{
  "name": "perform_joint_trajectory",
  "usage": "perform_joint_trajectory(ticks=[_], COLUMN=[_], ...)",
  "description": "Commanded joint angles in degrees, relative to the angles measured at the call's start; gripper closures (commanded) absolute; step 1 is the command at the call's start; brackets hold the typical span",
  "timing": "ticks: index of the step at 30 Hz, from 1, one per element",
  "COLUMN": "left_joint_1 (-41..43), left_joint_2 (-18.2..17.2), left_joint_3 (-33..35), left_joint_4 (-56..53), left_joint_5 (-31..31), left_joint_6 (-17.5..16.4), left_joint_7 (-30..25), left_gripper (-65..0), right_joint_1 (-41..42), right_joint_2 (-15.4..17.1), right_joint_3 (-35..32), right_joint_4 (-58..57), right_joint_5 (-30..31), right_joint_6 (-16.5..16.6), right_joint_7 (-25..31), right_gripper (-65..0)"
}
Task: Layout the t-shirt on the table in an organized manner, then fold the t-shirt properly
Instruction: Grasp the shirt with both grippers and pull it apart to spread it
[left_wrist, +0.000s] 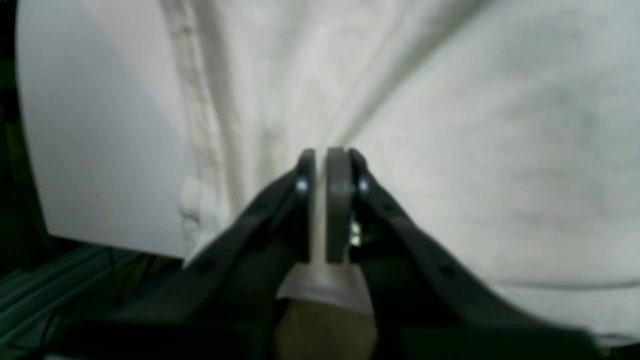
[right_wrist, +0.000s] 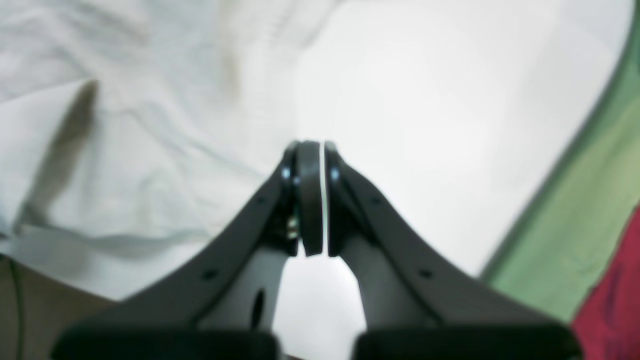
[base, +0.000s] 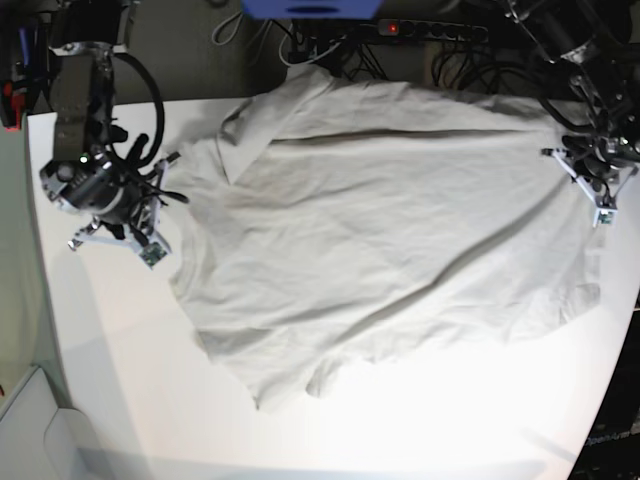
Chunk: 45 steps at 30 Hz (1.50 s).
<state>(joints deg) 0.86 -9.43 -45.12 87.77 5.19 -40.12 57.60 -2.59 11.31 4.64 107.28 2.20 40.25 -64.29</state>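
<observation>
The light grey-beige t-shirt (base: 380, 220) lies spread and wrinkled over most of the white table (base: 400, 430). My left gripper (base: 600, 210) is at the shirt's right edge in the base view. In the left wrist view it (left_wrist: 327, 152) is shut on the t-shirt (left_wrist: 500, 150), with a pale strip of cloth between the pads and a ridge running away from them. A stitched hem runs just left of it, beside bare table (left_wrist: 100, 125). My right gripper (base: 150, 250) is by the shirt's left edge. It (right_wrist: 316, 145) is shut, with cloth (right_wrist: 125, 150) to its left, table (right_wrist: 450, 125) to its right, and no cloth showing between the pads.
A power strip with cables (base: 420, 30) lies beyond the table's far edge. Green floor (right_wrist: 575, 200) and a red thing (right_wrist: 615, 290) show past the table's edge by the right gripper. A table corner sits close to the left gripper, with dark rails below it.
</observation>
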Motion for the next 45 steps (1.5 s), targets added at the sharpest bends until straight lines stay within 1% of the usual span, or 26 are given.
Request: perform_joint_trajectory(ticks=[1, 3, 5, 7, 9, 12, 14, 16, 18, 20, 22, 25, 26, 30, 32, 34, 38, 42, 45], left_joint_1=[-1.7, -2.8, -4.7, -6.0, -6.5, -7.4, -8.3, -9.5, -11.4, -12.8, -13.6, -14.6, -14.7, -16.9, -18.3, -19.1, -21.3, -22.1, -22.3], left_joint_2=[-0.8, -0.7, 0.3, 1.4, 3.1, 5.9, 8.0, 9.4, 10.2, 10.3, 9.9, 9.7, 8.9, 7.6, 6.9, 6.1, 5.1, 4.9, 4.9], left_joint_3=[0.1, 0.1, 0.2, 1.3, 3.9, 9.0, 11.3, 12.0, 11.9, 11.8, 11.8, 11.8, 11.9, 12.1, 12.1, 12.0, 12.1, 12.1, 12.1], left_joint_4=[2.8, 5.4, 7.3, 8.6, 8.8, 7.5, 5.1, 0.6, -4.6, -9.9, -13.3, -15.5, -15.6, -18.4, -19.9, -20.9, -22.8, -25.3, -27.0], left_joint_5=[-0.2, -0.7, -0.7, -0.7, -0.7, -0.5, 0.5, 2.4, 4.9, 6.9, 7.4, 7.6, 7.6, 7.2, 7.4, 7.2, 7.2, 7.6, 7.6], left_joint_6=[0.1, 0.1, 0.1, 0.1, 0.1, 0.1, 0.1, 0.1, 0.1, 0.1, 0.1, 0.1, 0.1, 0.1, 0.1, 0.1, 0.1, 0.1, 0.1], left_joint_7=[0.2, 2.8, 5.4, 6.8, 7.1, 6.1, 3.8, 0.5, -2.4, -5.4, -7.5, -8.7, -8.7, -8.8, -8.8, -8.8, -9.1, -13.0, -14.7], left_gripper=[-4.2, -4.2, -4.2, -4.2, -4.2, -4.2, -4.2, -4.2, -4.2, -4.2, -4.2, -4.2, -4.2, -4.2, -4.2, -4.2, -4.2, -4.2, -4.2], right_joint_1=[-0.4, -1.7, -3.4, -5.0, -7.0, -9.8, -11.1, -11.5, -11.5, -11.5, -11.3, -11.1, -11.1, -10.5, -8.7, -6.6, 0.8, 6.4, 10.0], right_joint_2=[-0.1, -0.3, -0.4, -0.4, -0.3, -0.4, -0.9, -2.3, -2.8, -3.1, -4.5, -5.6, -5.8, -7.5, -8.2, -8.5, -8.5, -8.3, -7.4], right_joint_3=[0.1, 0.1, 0.2, 0.3, 0.3, 0.1, 0.1, 0.2, 0.1, 0.1, 0.0, 0.0, 0.0, -0.1, -0.1, -0.1, -0.2, -0.2, -0.2], right_joint_4=[1.1, 1.1, 1.1, 1.1, 1.1, 1.1, 1.2, 1.4, 2.6, 4.3, 5.9, 7.5, 7.6, 7.0, 6.6, 5.3, -1.9, -11.4, -17.6], right_joint_5=[0.3, 0.3, 0.3, 0.3, 0.5, 0.6, 0.7, 0.7, 0.5, 0.7, 0.4, 0.3, 0.4, 0.3, 0.3, 0.3, 0.3, 0.3, 0.3], right_joint_6=[-0.2, -0.2, -0.2, -0.2, -0.2, -0.2, -0.2, -0.2, -0.2, -0.2, -0.2, -0.2, -0.2, -0.2, -0.2, -0.2, -0.2, -0.2, -0.2], right_joint_7=[1.0, 1.0, 1.0, 1.0, 1.0, 1.0, 1.0, 1.0, 1.0, 0.5, 0.4, 0.4, 0.4, 0.8, 0.7, 0.9, 0.5, 1.0, 1.0], right_gripper=[0.0, 0.0, 0.0, 0.0, 0.0, 0.0, 0.0, 0.0, 0.0, 0.0, 0.0, 0.0, -0.1, -6.8, -10.0, -11.8, -12.2, -12.2, -12.2])
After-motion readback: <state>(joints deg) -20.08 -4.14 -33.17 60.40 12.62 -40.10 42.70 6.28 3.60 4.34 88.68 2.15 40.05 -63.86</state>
